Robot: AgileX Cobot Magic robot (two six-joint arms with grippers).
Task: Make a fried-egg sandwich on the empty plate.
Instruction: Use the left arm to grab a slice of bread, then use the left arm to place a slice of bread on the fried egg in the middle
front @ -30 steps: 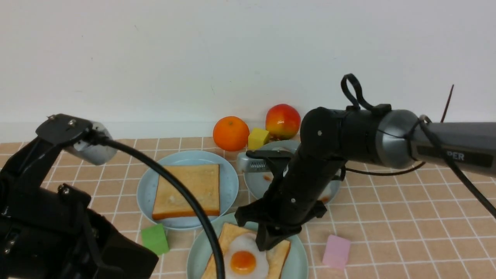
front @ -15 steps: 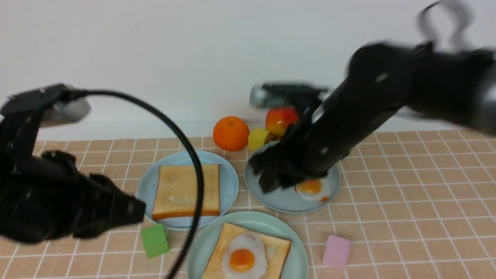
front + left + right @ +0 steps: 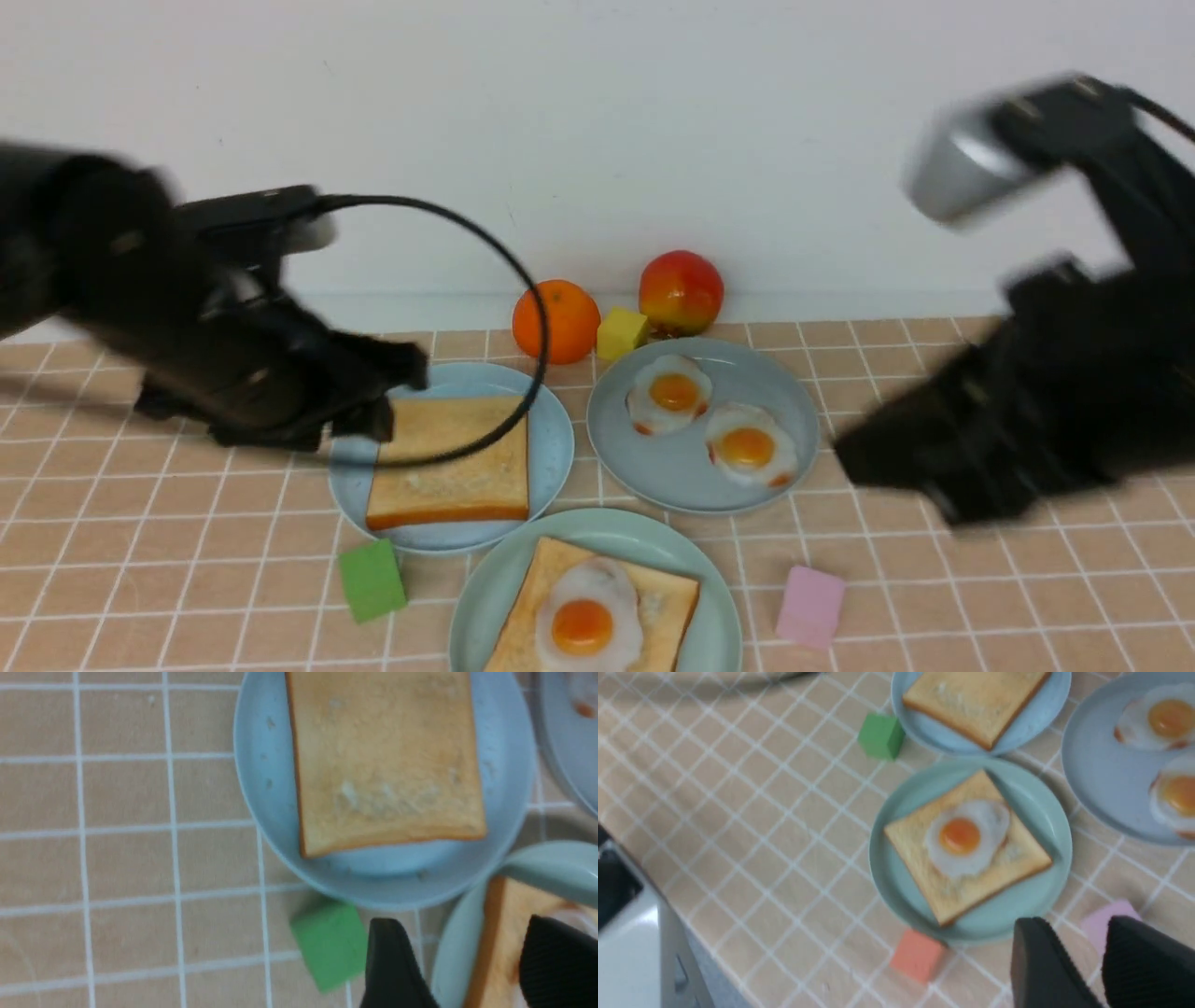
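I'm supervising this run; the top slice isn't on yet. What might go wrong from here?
The plain toast lies flat on the sky-blue plate, so the open left gripper may fail to grip it. The green block sits near that plate and the mint-green plate and might get knocked. The fried egg, with its raised yolk, may tilt the top slice.

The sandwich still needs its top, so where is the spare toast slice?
In the front view the spare toast slice lies flat on the sky-blue plate, left of centre, just behind the mint-green plate and left of the grey-blue plate.
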